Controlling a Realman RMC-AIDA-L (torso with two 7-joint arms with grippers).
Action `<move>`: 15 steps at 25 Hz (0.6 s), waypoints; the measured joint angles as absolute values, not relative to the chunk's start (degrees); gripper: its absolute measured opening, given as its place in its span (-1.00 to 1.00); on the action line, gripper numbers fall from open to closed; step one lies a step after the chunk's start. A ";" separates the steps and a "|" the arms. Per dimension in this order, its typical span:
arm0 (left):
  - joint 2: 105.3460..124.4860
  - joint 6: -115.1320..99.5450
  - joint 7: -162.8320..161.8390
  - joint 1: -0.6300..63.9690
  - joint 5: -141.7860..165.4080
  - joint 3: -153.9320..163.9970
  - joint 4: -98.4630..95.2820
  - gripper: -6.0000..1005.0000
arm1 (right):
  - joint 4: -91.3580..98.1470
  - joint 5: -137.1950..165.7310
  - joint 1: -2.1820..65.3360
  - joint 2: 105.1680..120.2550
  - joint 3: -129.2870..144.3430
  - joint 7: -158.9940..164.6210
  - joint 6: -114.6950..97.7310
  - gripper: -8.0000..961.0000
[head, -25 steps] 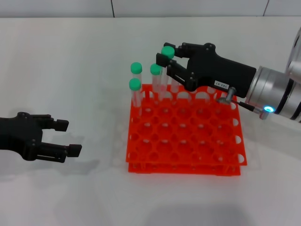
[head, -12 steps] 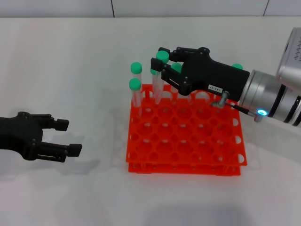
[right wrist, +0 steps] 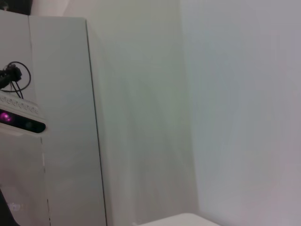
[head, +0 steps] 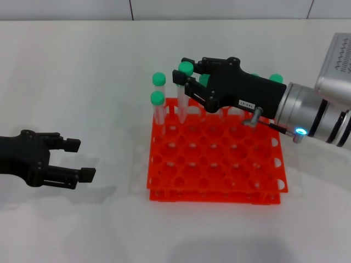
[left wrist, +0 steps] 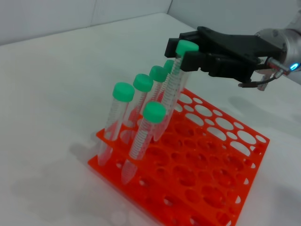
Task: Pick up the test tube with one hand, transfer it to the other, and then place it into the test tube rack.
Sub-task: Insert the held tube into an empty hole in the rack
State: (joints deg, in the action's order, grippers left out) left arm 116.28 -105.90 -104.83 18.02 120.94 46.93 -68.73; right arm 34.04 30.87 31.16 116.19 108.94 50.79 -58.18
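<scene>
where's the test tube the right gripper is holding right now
In the head view the test tube is pinched in the right gripper, lowered upright toward the second-farthest row of the test tube rack, just right of the tube already standing there.

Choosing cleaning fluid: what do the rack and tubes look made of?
The rack looks like glossy moulded orange-red plastic, judging by its uniform colour and punched round holes. The held tube looks like clear plastic, possibly glass, with printed graduations and a matte green cap.
</scene>
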 joint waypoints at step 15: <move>116.26 -106.08 -104.76 18.09 120.87 46.94 -68.87 0.77 | 34.44 30.21 31.20 116.19 109.77 50.71 -57.64 -0.44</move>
